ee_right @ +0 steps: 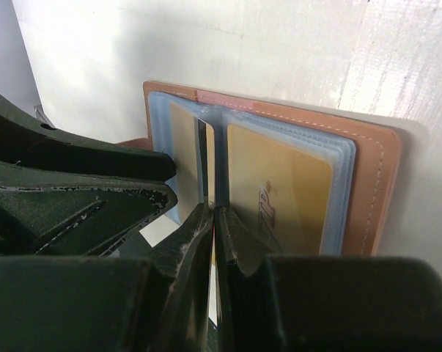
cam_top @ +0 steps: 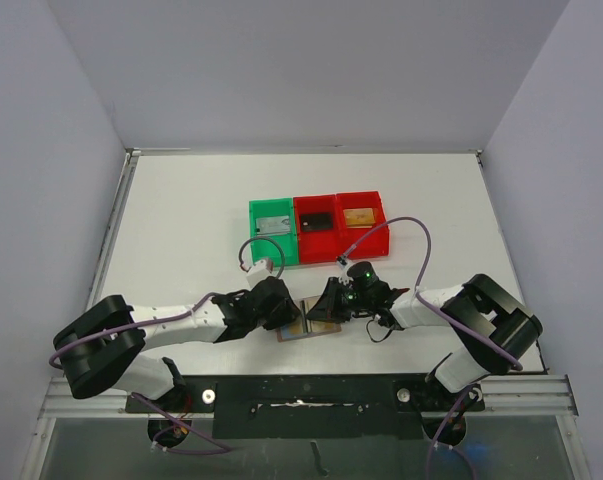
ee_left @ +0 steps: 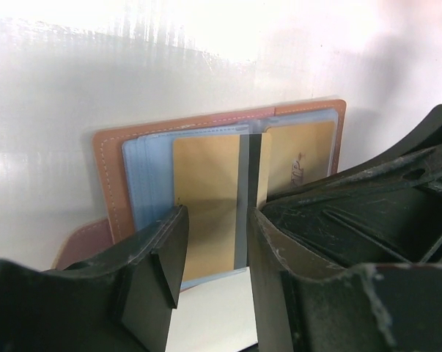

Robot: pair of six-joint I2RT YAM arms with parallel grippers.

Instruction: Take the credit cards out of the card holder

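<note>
Two slick, stiff cards (ee_left: 206,198) sit in the floppy card holder (cam_top: 311,326) lying open between the arms; right gripper (ee_right: 213,220) pinches a sleeve (ee_right: 204,158), left gripper (ee_left: 217,242) jaws gape around one card's edge.

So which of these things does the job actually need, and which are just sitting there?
In the job:
card holder, lying open
gold cards in its clear sleeves

Lying about:
green bin
two red bins
Each bin holds something flat.
</note>
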